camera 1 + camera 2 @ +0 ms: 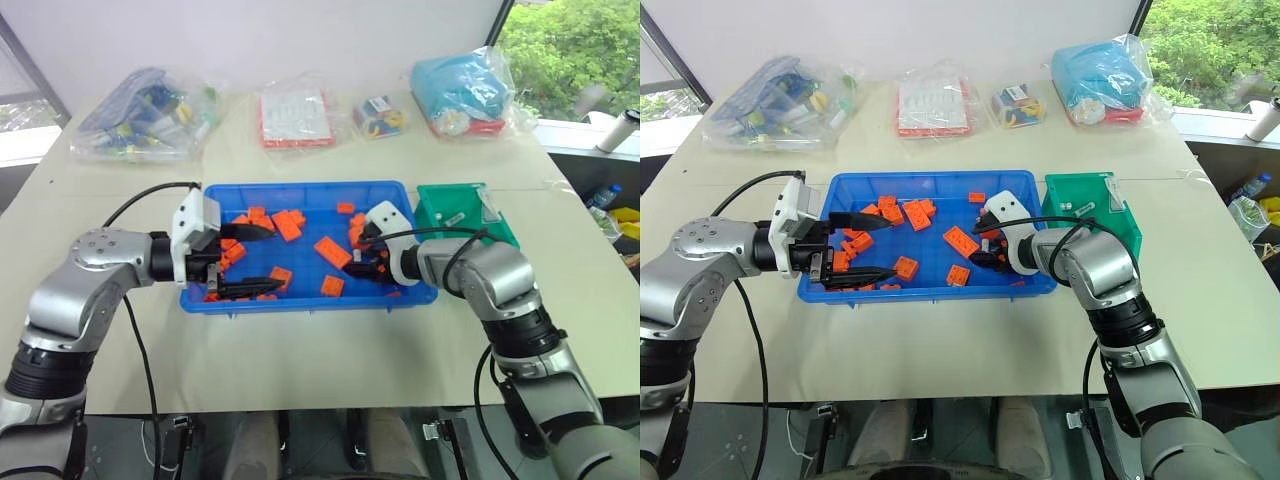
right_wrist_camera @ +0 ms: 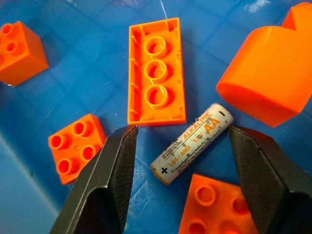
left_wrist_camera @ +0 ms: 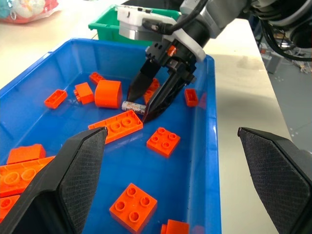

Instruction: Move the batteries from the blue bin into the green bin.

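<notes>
The blue bin (image 1: 300, 187) sits mid-table with several orange blocks (image 1: 332, 252) scattered in it. One silver-white battery (image 2: 191, 143) printed "AA" lies flat on the bin floor between a long upturned block (image 2: 156, 73) and a rounded block (image 2: 265, 78). My right gripper (image 2: 183, 129) is open and points down into the bin's right end, one finger on either side of the battery (image 3: 133, 106), not touching it. My left gripper (image 1: 275, 260) hangs open and empty over the bin's left end. The green bin (image 1: 465, 215) stands against the blue bin's right side.
Clear bags of parts line the table's back edge: one at the left (image 1: 145, 115), two in the middle (image 1: 295, 118) (image 1: 380, 117) and a blue-filled one at the right (image 1: 465, 92). Bare tabletop (image 1: 300, 350) runs in front of the bins.
</notes>
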{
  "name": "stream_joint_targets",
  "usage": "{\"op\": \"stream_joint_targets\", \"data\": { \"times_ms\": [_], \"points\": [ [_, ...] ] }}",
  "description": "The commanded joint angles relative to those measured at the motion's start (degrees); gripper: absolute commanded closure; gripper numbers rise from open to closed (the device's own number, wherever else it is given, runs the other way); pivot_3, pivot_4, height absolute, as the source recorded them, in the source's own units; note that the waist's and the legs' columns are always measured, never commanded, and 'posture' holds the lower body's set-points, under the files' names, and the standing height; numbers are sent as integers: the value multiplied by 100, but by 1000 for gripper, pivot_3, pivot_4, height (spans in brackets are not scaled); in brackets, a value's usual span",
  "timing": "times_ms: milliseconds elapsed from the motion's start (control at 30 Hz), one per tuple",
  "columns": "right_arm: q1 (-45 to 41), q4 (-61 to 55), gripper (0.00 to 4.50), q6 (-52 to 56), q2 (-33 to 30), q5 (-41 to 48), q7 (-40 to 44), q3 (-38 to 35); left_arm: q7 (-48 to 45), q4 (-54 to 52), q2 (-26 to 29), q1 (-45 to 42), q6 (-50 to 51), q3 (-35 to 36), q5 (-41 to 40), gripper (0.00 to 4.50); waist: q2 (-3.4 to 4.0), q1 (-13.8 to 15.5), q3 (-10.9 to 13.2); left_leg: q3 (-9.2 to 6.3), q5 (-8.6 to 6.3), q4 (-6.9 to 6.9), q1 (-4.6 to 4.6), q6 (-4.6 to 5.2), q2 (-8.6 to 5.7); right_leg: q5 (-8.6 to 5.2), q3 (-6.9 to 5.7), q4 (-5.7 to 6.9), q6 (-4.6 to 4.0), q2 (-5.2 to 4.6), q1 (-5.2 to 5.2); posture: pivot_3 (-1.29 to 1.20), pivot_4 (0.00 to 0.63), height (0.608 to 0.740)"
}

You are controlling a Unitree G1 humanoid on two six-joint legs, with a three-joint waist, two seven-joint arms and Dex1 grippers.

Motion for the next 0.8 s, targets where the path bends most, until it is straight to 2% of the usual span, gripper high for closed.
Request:
{"op": "stream_joint_targets", "data": {
  "times_ms": [33, 100, 167, 200, 333, 433, 567, 667, 800],
  "points": [
    [-40, 26, 1514, -171, -38, -119, 69, 80, 0, -142, 101, -61, -41, 211, -68, 0, 0, -1, 0, 0, 0, 0, 0, 0, 0, 0, 0, 0, 0, 0, 0, 0, 150, 737],
    [-14, 38, 1514, -195, -45, -143, 92, 66, -6, -118, 110, -98, -37, 209, -70, 0, 0, 2, 0, 0, 0, 0, 0, 0, 0, 0, 0, 0, 0, 0, 0, 0, 150, 737],
    [8, 22, 2053, -217, -53, -169, 119, 59, -5, -104, 115, -125, -37, 195, -71, 0, 0, 5, 0, 1, 0, 1, 0, 0, 0, 0, 0, 0, 0, 0, 0, 0, 150, 737],
    [21, 0, 2400, -226, -50, -175, 124, 43, -3, -100, 116, -136, -33, 188, -73, 0, 0, 5, 0, 1, 0, 1, 0, 0, 0, 0, 0, 0, 0, 0, 0, 0, 150, 737],
    [55, -250, 4369, -61, -66, -92, 148, -74, -3, -125, 70, -196, 23, 99, -100, 0, 0, 7, 0, 0, 0, 0, 0, 0, 0, 0, 0, 0, 0, 0, 0, 0, 150, 737],
    [-52, -563, 4443, 162, -166, 18, 194, -235, -4, -152, 9, -222, 58, 18, -112, 0, 0, 14, 0, 1, 0, 1, -1, 0, 0, 0, 0, 0, 0, -1, 0, 0, 150, 737],
    [-610, -1036, 4443, 733, -509, 394, 309, -1083, -24, -176, -83, -180, 6, -71, -82, 0, 3, 13, 2, 0, 0, 0, -2, 0, 0, 0, 0, 0, 0, -1, -1, 0, 150, 737],
    [-884, -929, 4443, 902, -1226, 485, 490, -1665, -44, -112, -139, -181, -49, -77, -44, 0, 3, 35, 2, 0, 0, 1, -3, 0, 0, 0, -1, 0, 0, -2, -1, 0, 150, 737],
    [-621, -752, 4443, 735, -2197, 380, 699, -1766, -123, 13, -131, -147, -182, -75, 28, 0, -2, 59, -1, 3, -2, -5, -1, 2, -1, -1, -3, -12, -2, -3, 2, 0, 150, 737]
  ]
}}
